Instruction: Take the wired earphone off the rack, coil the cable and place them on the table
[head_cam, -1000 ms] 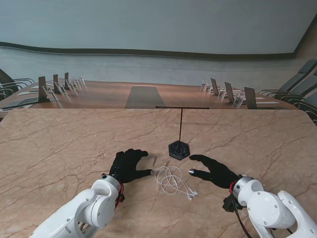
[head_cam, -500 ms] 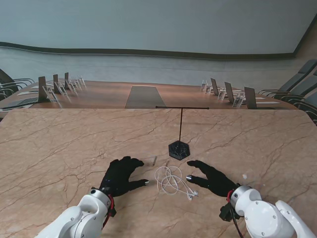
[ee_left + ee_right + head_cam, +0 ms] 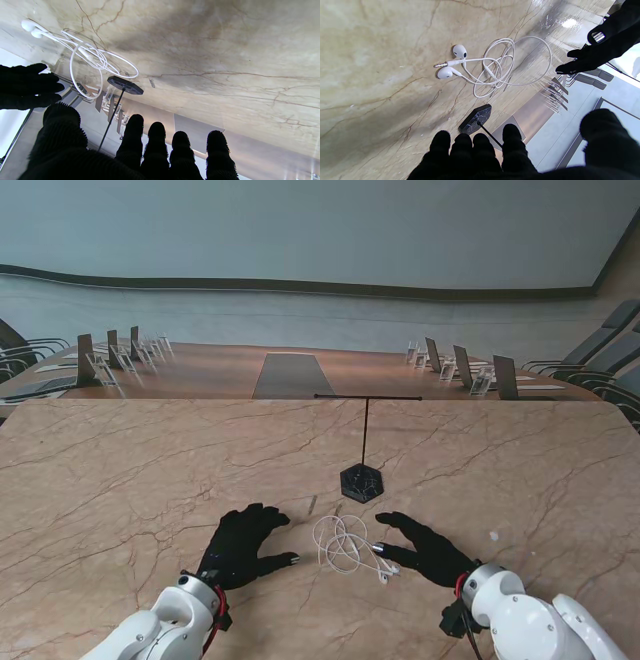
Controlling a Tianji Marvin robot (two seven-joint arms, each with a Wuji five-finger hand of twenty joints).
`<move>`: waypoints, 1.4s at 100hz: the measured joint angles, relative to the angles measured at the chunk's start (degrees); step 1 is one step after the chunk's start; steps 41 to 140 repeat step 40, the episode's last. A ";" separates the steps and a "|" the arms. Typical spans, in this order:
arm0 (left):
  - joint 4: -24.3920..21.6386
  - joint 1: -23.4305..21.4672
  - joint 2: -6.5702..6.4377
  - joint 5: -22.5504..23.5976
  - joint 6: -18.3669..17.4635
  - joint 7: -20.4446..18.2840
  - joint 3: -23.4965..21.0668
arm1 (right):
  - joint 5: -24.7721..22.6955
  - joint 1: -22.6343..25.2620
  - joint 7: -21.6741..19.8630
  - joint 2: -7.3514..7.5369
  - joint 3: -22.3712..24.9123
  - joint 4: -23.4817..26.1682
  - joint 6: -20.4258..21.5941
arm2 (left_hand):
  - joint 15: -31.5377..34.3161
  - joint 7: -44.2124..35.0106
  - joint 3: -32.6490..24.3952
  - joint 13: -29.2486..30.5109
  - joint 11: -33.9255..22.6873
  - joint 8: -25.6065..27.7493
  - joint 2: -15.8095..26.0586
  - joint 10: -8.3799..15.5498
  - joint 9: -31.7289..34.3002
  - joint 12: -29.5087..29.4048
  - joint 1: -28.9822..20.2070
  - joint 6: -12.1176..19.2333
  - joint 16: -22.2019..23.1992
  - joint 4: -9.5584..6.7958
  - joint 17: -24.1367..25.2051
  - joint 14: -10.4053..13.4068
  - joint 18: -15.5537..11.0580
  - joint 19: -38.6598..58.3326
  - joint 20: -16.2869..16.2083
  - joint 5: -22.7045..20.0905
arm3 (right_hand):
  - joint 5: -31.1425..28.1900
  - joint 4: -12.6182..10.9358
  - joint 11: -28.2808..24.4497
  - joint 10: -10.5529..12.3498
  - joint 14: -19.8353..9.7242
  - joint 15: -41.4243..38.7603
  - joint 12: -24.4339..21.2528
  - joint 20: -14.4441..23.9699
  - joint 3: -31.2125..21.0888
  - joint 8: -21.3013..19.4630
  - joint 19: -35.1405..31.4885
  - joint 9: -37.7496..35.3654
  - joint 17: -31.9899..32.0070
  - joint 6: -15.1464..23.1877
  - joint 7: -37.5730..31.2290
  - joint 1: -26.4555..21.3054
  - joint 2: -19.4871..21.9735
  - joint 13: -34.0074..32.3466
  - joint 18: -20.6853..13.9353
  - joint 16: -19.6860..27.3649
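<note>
The white wired earphone (image 3: 348, 545) lies coiled on the marble table (image 3: 120, 480), its two buds and plug (image 3: 450, 65) at the end nearer to me. The black T-shaped rack (image 3: 362, 480) stands bare just beyond it. My left hand (image 3: 243, 543) rests to the left of the coil, fingers spread, holding nothing. My right hand (image 3: 425, 548) sits to the right of the coil, also spread and empty. The coil (image 3: 95, 60) shows in the left wrist view with the rack's base (image 3: 125, 85) beside it; in the right wrist view the base (image 3: 476, 119) lies near the cable.
Beyond the marble table stands a long wooden conference table (image 3: 290, 370) with name stands and chairs along both sides. A small white speck (image 3: 494, 535) lies on the marble to the right of my right hand.
Both hands have drawn back toward me, the right one still beside the coil. The earphone has stayed where it lay on the table.
</note>
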State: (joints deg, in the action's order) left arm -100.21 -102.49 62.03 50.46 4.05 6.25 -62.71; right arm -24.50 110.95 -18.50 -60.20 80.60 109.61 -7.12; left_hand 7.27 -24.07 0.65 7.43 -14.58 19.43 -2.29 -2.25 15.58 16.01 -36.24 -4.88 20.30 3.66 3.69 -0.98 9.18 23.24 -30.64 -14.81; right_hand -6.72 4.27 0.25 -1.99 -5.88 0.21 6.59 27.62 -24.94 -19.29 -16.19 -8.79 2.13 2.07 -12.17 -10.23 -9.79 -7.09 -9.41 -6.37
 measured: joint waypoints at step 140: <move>-0.21 0.63 -0.14 -0.23 0.89 -2.07 1.12 | 1.45 -0.89 -0.92 -0.04 -0.24 -1.15 -0.21 | 0.00 0.01 0.00 -0.35 0.00 0.00 0.00 0.56 -0.48 -0.56 0.04 0.60 -0.46 0.00 0.00 0.31 -0.03 -0.04 0.00 0.00 | 0.00 0.00 0.02 0.01 0.00 0.00 0.02 0.00 0.00 -0.73 0.58 0.00 -0.08 0.00 1.28 0.00 0.01 0.00 0.00 0.04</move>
